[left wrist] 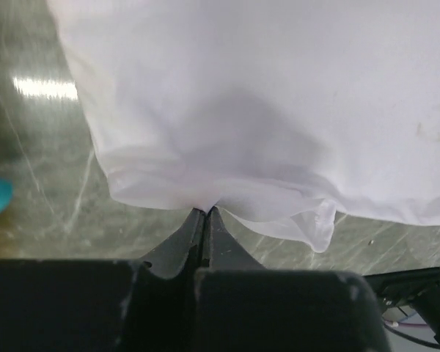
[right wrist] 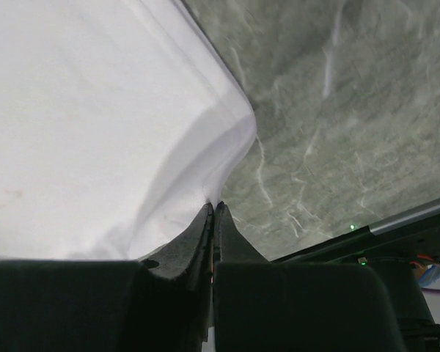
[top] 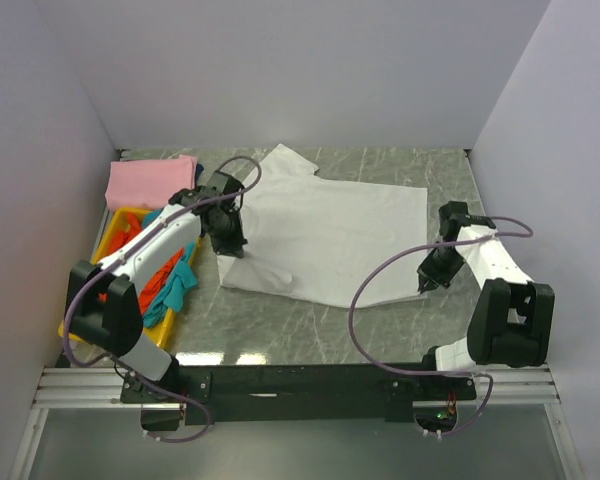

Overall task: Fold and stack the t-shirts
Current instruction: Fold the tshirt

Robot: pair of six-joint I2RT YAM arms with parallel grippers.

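Note:
A white t-shirt [top: 325, 235] lies spread across the middle of the marble table. My left gripper [top: 230, 248] is shut on its near left edge; in the left wrist view the cloth [left wrist: 264, 110] bunches into the closed tips [left wrist: 206, 210]. My right gripper [top: 425, 283] is shut on the shirt's near right corner, where the white cloth [right wrist: 95, 125] pulls up into the pinched tips [right wrist: 214, 204]. A folded pink t-shirt [top: 151, 181] lies at the far left. Orange-red [top: 159, 278] and teal [top: 178, 288] t-shirts lie crumpled in the tray.
A yellow plastic tray [top: 114, 237] stands at the left edge under the left arm. White walls close in the table on three sides. Bare marble [top: 310, 330] shows between the white shirt and the arm bases. A cable [top: 365, 300] loops from the right arm.

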